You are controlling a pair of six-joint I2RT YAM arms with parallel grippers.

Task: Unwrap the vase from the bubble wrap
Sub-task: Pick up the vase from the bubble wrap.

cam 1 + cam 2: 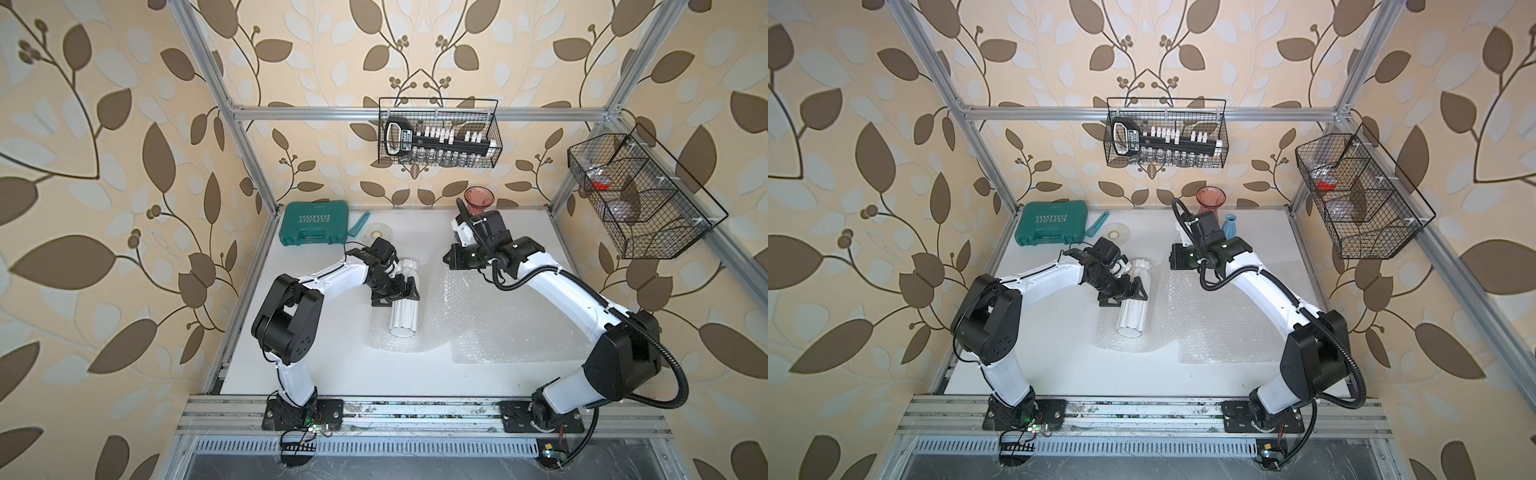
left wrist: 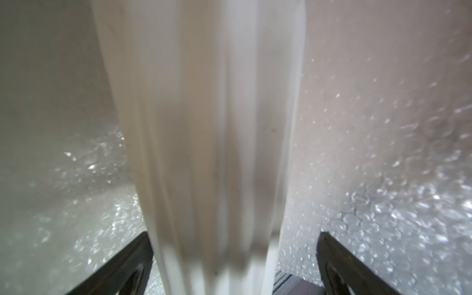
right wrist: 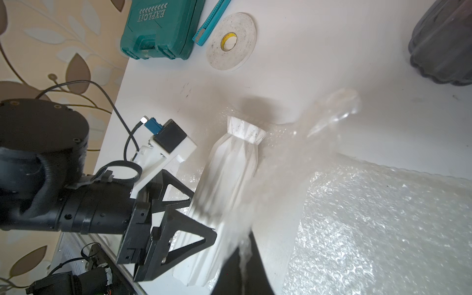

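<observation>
White vase (image 1: 402, 322) loose inside wide left tool (image 1: 397, 296) (right tool (image 1: 450, 258) tight on bubble wrap (image 1: 498, 316))

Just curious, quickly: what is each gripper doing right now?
Left gripper: open, jaws either side of the vase, not gripping.
Right gripper: shut, apparently pinching the wrap.

2 top views: high up at front, tilted down twd back wall, far, both show whole worktop (image 1: 332, 374). L wrist cam: v. close along vase (image 2: 204, 127) inside left pincer (image 2: 233, 236). R wrist cam: near, shares that vase & pincer.
</observation>
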